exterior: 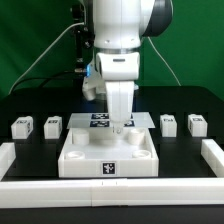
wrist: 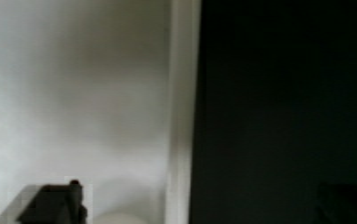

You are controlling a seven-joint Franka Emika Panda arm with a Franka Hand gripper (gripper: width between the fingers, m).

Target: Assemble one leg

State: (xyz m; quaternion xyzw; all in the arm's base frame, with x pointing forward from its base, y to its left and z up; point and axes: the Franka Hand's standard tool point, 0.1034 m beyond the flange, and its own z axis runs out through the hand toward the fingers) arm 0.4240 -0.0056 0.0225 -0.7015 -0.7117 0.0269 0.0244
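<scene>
Four small white legs with markers stand in a row on the black table: two at the exterior view's left [exterior: 22,127] [exterior: 52,125] and two at its right [exterior: 168,124] [exterior: 197,124]. My gripper [exterior: 120,124] points straight down over the far part of the white tray-like tabletop [exterior: 85,152], away from all the legs. In the wrist view the gripper [wrist: 201,206] is open. Its dark fingers [wrist: 54,205] stand wide apart, with the tabletop's white surface [wrist: 77,100] and its edge between them. It holds nothing.
The marker board [exterior: 100,119] lies just behind the tabletop. A low white frame borders the table at the exterior view's left [exterior: 10,155], right [exterior: 212,155] and front [exterior: 110,192]. A green backdrop and cables are behind the arm.
</scene>
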